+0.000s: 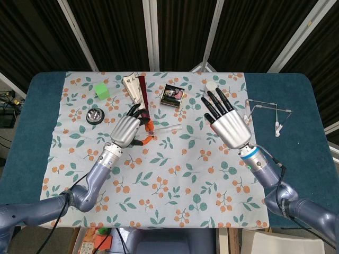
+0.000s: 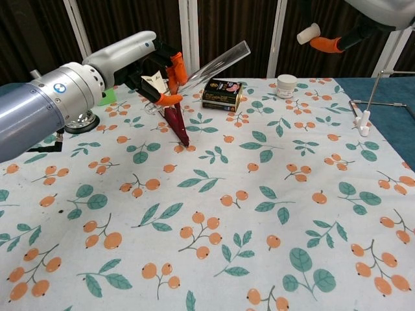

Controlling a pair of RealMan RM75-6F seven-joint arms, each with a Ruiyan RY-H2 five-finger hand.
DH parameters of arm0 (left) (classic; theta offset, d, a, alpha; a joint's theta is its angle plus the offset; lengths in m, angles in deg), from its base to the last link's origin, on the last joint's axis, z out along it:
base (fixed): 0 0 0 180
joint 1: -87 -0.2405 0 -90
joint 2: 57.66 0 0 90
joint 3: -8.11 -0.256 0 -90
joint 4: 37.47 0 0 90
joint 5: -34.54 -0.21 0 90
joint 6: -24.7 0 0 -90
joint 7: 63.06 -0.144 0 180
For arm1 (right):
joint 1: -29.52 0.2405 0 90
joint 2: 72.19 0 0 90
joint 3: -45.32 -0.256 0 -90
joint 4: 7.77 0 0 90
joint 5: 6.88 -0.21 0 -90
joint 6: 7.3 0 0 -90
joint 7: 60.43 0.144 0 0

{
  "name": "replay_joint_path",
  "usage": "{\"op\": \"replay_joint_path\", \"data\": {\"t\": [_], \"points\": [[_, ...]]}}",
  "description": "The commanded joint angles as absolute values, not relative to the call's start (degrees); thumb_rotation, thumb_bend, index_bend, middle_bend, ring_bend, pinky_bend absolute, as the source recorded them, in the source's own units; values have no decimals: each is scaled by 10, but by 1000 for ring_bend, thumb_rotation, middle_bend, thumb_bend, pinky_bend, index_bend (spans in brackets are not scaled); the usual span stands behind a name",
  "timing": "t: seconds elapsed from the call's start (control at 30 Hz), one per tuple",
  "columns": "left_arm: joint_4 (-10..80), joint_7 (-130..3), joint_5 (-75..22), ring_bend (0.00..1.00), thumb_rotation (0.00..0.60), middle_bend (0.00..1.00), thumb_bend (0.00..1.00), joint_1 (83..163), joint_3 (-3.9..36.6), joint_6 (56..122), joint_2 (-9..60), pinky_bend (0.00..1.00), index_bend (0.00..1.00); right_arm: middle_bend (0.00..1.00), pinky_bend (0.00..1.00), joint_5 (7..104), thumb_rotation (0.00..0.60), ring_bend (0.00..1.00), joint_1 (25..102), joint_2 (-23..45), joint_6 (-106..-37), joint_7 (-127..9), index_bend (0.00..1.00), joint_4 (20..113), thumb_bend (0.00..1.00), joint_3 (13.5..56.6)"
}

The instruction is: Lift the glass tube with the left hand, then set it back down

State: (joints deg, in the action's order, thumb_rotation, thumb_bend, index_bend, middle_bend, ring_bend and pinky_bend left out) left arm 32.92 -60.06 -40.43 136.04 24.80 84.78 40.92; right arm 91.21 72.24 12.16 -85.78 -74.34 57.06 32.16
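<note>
My left hand [image 1: 127,131] [image 2: 148,65] holds the clear glass tube [image 1: 165,127] [image 2: 214,63] well above the table, pinched between orange-tipped fingertips at its near end. The tube slants up and to the right in the chest view. Beneath it lies a dark red folded packet [image 2: 175,118] on the floral cloth [image 2: 214,214]. My right hand [image 1: 228,123] hovers high over the cloth's right part, fingers spread, holding a small white object. Only part of the hand reaches into the chest view's top edge.
A green cube [image 1: 101,90], a metal bell [image 1: 95,115] and a cream packet [image 1: 131,84] sit at the back left. A dark tin [image 1: 173,95] and a white jar [image 1: 211,87] stand at the back centre. A wire stand [image 1: 270,110] is on the blue table, right.
</note>
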Motion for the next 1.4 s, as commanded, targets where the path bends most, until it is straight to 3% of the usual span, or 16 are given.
{"op": "replay_joint_path", "data": {"t": [0.03, 1.4], "points": [[335, -608, -393, 201, 600, 677, 533, 1360, 252, 846, 410, 0, 640, 210, 36, 913, 600, 0, 727, 130, -863, -747, 675, 566, 432, 322], [370, -680, -331, 208, 600, 681, 534, 1360, 273, 866, 450, 15, 642, 215, 36, 876, 600, 0, 747, 164, -861, -815, 685, 603, 432, 318]]}}
